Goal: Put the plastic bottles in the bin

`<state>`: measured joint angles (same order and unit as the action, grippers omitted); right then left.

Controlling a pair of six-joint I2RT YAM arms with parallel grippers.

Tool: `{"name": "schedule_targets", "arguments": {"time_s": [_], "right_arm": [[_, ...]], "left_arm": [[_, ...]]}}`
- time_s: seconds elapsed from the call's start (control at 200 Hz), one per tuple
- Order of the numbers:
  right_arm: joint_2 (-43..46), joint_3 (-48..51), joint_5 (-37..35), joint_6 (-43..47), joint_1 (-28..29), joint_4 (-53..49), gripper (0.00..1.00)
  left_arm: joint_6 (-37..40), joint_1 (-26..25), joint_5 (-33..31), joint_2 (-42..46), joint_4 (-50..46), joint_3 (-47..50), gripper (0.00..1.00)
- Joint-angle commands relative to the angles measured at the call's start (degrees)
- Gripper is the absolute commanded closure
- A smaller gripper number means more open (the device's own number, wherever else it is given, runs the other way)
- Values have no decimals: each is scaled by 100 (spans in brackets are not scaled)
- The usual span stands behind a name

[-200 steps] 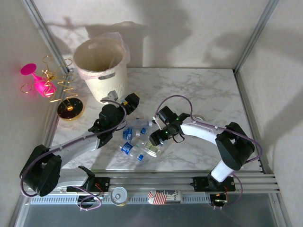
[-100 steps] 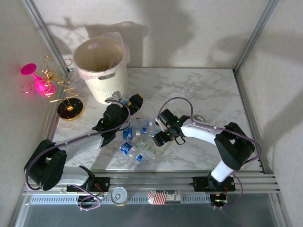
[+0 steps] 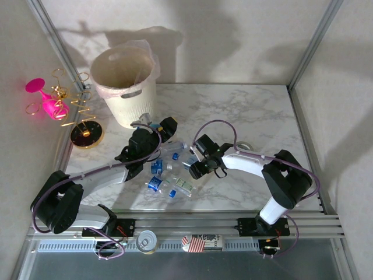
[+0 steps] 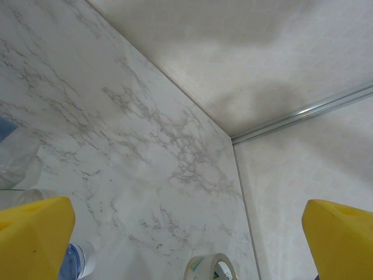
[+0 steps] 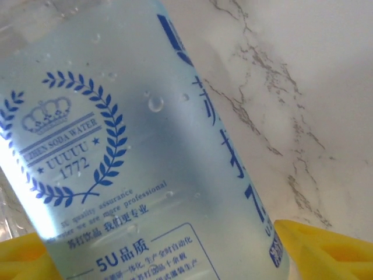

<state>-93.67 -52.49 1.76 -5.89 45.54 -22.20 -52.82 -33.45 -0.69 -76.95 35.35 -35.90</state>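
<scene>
At lower centre the right claw (image 3: pixel 194 169) straddles a clear blue-printed bottle (image 5: pixel 134 146), placed to lift it; whether it grips, I cannot tell. Beyond, the left claw (image 4: pixel 186 236) gapes wide over the plastic bottles (image 3: pixel 166 178) on the table (image 3: pixel 250 111); the bin (image 3: pixel 139 108) stands upper left

Robot lab test cell. White-and-black left robot arm (image 3: pixel 99 175) and matching right robot arm (image 3: pixel 250 160) are bolted to a slotted aluminium rail (image 3: pixel 192 220) at the near edge, with a purple cable (image 3: pixel 218 122) looped loose. The white marble-print tabletop (image 3: pixel 250 111) is boxed in by plain white panel walls (image 3: pixel 233 41) on a bare aluminium extrusion post (image 3: pixel 319 38).
</scene>
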Motion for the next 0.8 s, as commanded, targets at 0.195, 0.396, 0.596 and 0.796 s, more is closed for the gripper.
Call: {"name": "schedule_targets", "arguments": {"time_s": [0.195,0.396,0.596,0.796], "right_arm": [[-22,6,258,145,51,179,39],[115,45,363,204,41,216,52],[434,107,400,181,-10,345,54],[841,169,959,-41,-419,559,54]], "left_arm": [[-93,-56,6,-25,76,-110,0],[-123,-65,34,-40,94,-110,0],[-151,-65,75,-28,114,-110,0],[-264,-74,182,37,177,-79,0]]}}
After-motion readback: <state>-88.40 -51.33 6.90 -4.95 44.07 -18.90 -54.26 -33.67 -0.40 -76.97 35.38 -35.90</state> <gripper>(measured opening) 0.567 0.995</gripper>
